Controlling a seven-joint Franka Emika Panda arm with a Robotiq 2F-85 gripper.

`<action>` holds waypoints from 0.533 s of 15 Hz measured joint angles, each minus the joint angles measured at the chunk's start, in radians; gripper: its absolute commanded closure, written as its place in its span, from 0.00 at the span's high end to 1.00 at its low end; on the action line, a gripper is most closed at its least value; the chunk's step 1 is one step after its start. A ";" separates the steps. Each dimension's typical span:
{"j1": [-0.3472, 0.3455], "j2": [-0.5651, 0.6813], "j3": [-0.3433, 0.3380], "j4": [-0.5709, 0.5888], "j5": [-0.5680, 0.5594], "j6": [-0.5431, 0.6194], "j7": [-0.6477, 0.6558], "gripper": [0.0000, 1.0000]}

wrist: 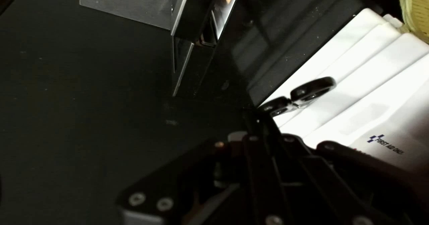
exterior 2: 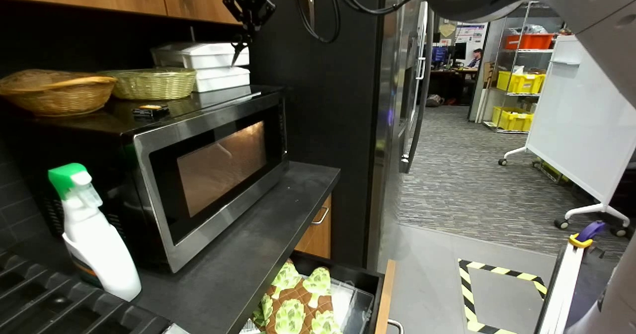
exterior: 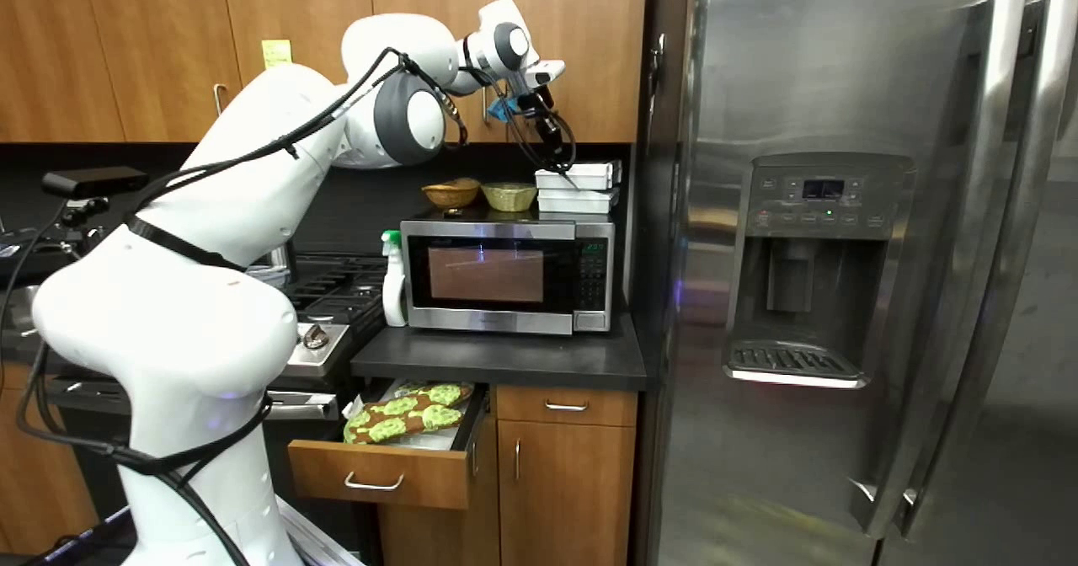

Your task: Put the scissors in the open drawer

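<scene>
The black-handled scissors (wrist: 311, 90) are between my gripper's fingertips in the wrist view, with the handle loops sticking out against white boxes. My gripper (wrist: 263, 131) is shut on them. In an exterior view the scissors (exterior 2: 239, 50) hang below the gripper (exterior 2: 252, 26), in front of the white boxes and above microwave height. The gripper (exterior: 556, 145) also shows high in an exterior view, where the scissors are too small to make out. The open drawer (exterior: 379, 475) is pulled out below the counter, lower than the gripper. Its front edge (exterior 2: 386, 299) also shows in an exterior view.
The microwave (exterior: 488, 275) stands on the dark counter (exterior: 505, 360). White boxes (exterior: 577, 200) and wicker baskets (exterior: 508, 197) sit on it. A spray bottle (exterior 2: 99, 244) stands beside it. Patterned oven mitts (exterior: 404, 414) lie in the drawer. The fridge (exterior: 808, 69) stands alongside.
</scene>
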 measured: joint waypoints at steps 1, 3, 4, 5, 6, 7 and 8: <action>-0.001 -0.005 0.000 -0.005 0.000 0.000 0.000 0.02; -0.004 -0.014 0.000 -0.015 0.004 0.000 0.000 0.02; -0.007 -0.021 0.001 -0.025 0.006 0.000 0.000 0.02; -0.010 -0.029 0.001 -0.036 0.009 0.000 0.000 0.02; -0.012 -0.037 0.001 -0.047 0.012 0.000 0.000 0.02; -0.015 -0.048 0.002 -0.063 0.014 0.000 -0.001 0.02; -0.018 -0.059 0.002 -0.080 0.016 0.000 -0.001 0.02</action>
